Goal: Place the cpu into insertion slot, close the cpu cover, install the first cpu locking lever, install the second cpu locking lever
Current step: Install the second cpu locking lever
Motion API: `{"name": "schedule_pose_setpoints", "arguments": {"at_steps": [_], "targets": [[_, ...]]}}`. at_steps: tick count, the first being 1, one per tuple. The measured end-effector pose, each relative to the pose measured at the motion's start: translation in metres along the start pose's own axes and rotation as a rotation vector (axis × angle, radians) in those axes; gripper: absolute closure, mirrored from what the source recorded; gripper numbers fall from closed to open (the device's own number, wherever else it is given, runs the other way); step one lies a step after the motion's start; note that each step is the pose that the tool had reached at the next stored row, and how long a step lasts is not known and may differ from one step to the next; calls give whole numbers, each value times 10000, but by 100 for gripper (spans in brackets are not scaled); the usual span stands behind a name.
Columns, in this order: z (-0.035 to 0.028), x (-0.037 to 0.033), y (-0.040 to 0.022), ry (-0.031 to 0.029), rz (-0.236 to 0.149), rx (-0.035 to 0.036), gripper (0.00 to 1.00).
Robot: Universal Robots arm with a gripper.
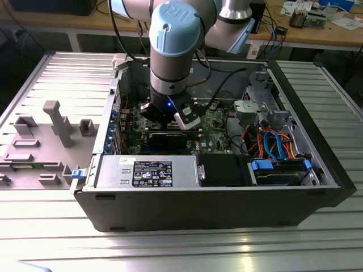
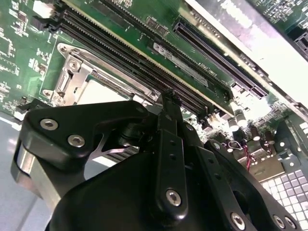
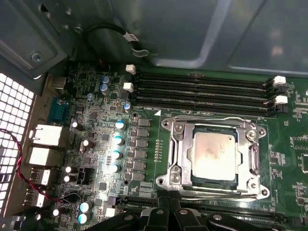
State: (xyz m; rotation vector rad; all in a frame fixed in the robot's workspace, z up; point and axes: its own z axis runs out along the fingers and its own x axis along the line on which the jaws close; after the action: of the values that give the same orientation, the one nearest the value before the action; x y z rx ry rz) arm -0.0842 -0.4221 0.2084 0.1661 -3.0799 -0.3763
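1. The gripper (image 1: pixel 170 116), on the arm (image 1: pixel 173 34), hangs inside the open computer case (image 1: pixel 227 192), low over the motherboard (image 3: pixel 96 144). In the second wrist view its black fingers (image 2: pixel 168 144) appear drawn together with nothing between them; whether the tips fully meet cannot be told.
2. The insertion slot (image 3: pixel 173 144) lies on the motherboard just beside the memory slots (image 3: pixel 202 91), whose long axis runs parallel to the socket's nearest edge.
3. The cpu (image 3: pixel 213 153) sits flat within the insertion slot, squarely aligned with it; its pale silver-grey top is dull and faintly smudged.
4. The cpu cover (image 3: pixel 211 122), a thin silver frame with a large window, appears to lie down around the chip, leaving the metal top exposed.
5. Governing relation: in the first wrist view the gripper (image 3: pixel 168 214) stands at the socket edge nearest the lower memory slots, just beside the frame and apart from the chip.
6. Thin levers along the socket's sides cannot be judged latched or free.
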Motion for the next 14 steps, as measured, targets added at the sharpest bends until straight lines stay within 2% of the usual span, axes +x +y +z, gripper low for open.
{"name": "schedule_pose_setpoints", "arguments": {"at_steps": [9, 14], "targets": [[20, -6, -6, -4, -31, -100, 89], [20, -6, -6, -4, -31, -105, 89]]}}
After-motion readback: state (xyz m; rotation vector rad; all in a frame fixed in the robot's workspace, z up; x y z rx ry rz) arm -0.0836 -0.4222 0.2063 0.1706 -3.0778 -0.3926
